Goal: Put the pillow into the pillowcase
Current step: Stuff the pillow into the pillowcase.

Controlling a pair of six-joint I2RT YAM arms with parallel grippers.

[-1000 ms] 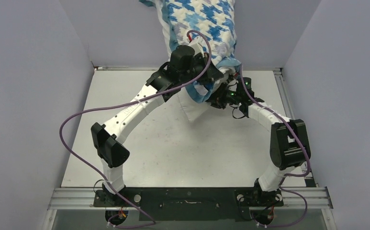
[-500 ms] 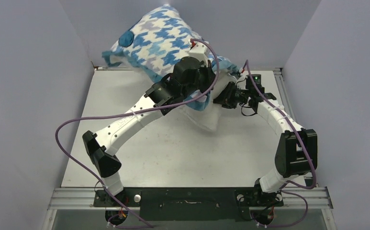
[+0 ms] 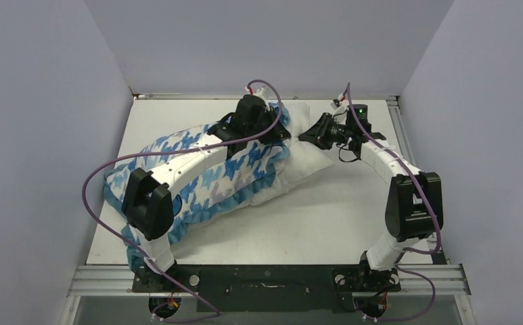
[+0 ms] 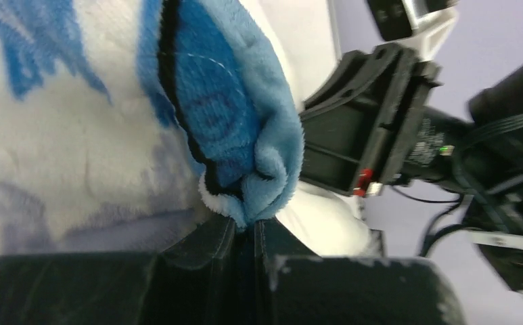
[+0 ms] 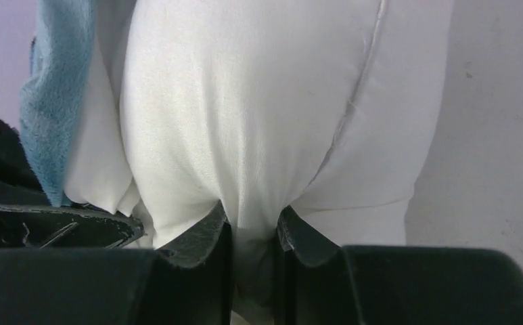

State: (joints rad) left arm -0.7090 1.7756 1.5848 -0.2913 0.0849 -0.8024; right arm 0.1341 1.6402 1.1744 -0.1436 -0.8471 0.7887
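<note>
Pillow [image 3: 307, 161], plump and smooth, lies half inside fleecy houndstooth pillowcase [image 3: 204, 183]; left gripper [image 4: 252, 233] pinches the blue ruffle, right gripper [image 5: 253, 233] clamps a white fold.

From high behind, down over the whole table [image 3: 326, 223]; from each wrist, close past own jaws, onto the same pillow [image 5: 258, 101] and pillowcase [image 4: 231, 108] edge.
</note>
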